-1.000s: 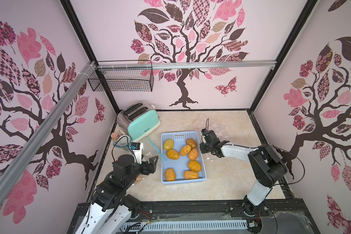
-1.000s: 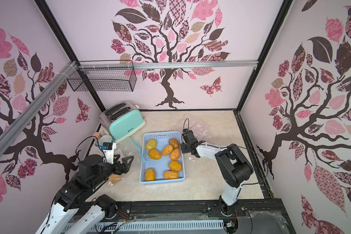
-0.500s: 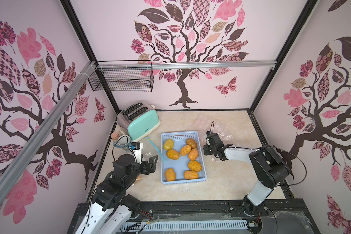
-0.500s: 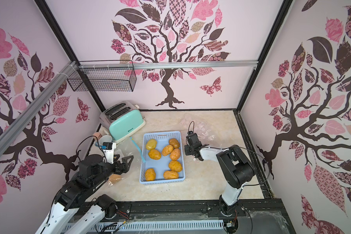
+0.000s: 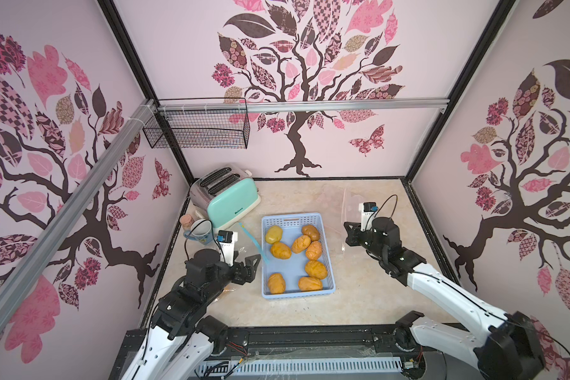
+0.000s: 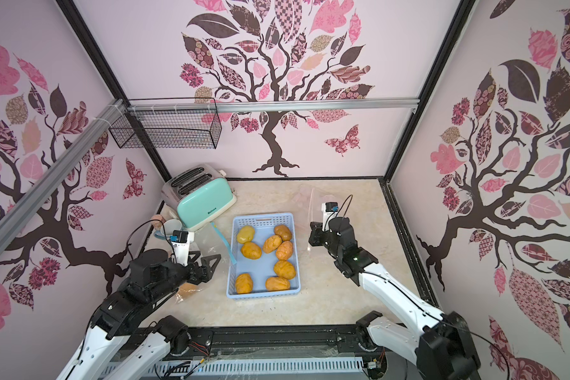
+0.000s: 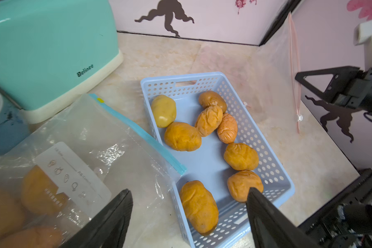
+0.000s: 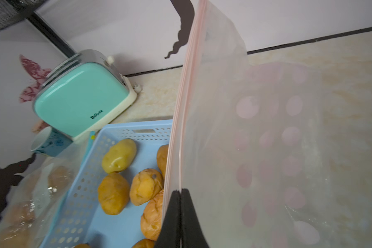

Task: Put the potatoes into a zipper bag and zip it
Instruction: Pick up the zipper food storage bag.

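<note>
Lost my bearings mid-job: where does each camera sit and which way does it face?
Top views: high over the robot's base, looking down on the table; left gripper and right gripper show.
Left wrist: on left arm, facing blue-zip bag and basket; open fingers show.
Right wrist: on right arm, facing toaster along pink-zip bag; shut fingers pinch it.
All share basket, potatoes, toaster.

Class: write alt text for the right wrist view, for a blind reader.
The right gripper, jaws shut, pinches the pink zip edge of a clear pink-dotted zipper bag. Beyond it: potatoes in a blue basket, and a mint toaster.
</note>
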Tool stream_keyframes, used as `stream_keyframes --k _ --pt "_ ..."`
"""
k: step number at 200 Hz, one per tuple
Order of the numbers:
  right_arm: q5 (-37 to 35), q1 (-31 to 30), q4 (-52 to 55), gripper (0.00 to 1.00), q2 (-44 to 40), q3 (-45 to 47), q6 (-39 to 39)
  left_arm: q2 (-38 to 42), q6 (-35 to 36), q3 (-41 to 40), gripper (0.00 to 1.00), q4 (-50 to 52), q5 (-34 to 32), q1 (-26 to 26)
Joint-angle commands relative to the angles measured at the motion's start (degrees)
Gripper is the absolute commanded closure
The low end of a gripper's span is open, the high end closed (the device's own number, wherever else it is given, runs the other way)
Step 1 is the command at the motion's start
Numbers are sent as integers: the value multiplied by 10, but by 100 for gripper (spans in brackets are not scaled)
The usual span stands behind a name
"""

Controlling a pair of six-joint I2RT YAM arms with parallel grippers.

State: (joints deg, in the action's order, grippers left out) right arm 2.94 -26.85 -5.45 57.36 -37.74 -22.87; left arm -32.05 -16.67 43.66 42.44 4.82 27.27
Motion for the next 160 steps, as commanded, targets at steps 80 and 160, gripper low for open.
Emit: stream_keyframes --k 80,160 --pt "252 -12 -202 100 -70 135 -210 -281 -133 136 21 -184 -54 216" --pt "228 -25 -195 100 -72 148 -198 -462 -197 202 22 -287 -103 276"
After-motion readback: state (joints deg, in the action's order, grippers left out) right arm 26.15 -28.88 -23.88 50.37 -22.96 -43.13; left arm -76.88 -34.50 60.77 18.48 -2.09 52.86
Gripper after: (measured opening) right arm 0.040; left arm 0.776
